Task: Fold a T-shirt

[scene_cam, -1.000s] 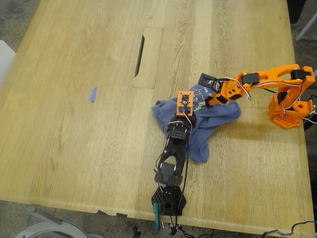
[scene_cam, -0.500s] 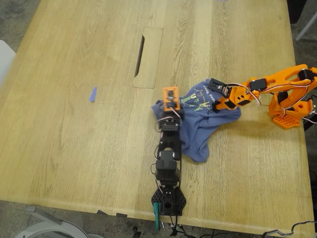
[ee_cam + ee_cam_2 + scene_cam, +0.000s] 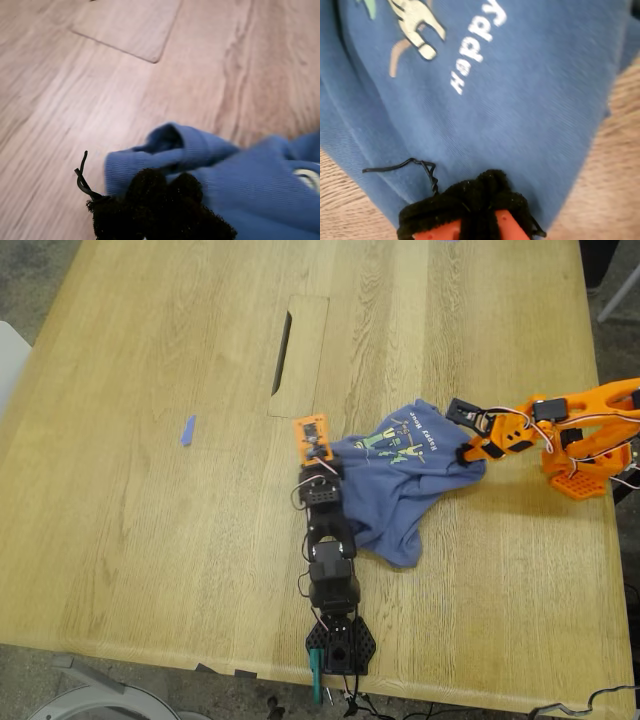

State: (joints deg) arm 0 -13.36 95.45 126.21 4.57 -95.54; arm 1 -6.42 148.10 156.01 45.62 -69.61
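Exterior view shows the T-shirt [image 3: 400,475] lying crumpled on the wooden table [image 3: 150,490], right of the table's centre in that view, loose between two arms. My first gripper [image 3: 322,462], on the black arm, is clenched on the shirt's edge on the exterior view's left; in the first wrist view its dark padded fingers [image 3: 155,200] pinch a blue fold. My second gripper [image 3: 470,445], on the orange arm, is clamped on the shirt's opposite edge, near the lettering [image 3: 475,55].

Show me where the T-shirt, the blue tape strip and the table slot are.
T-shirt [image 3: 395,490], exterior view, middle of the cloth.
blue tape strip [image 3: 187,430], exterior view, its middle.
table slot [image 3: 282,352], exterior view, the dark opening.
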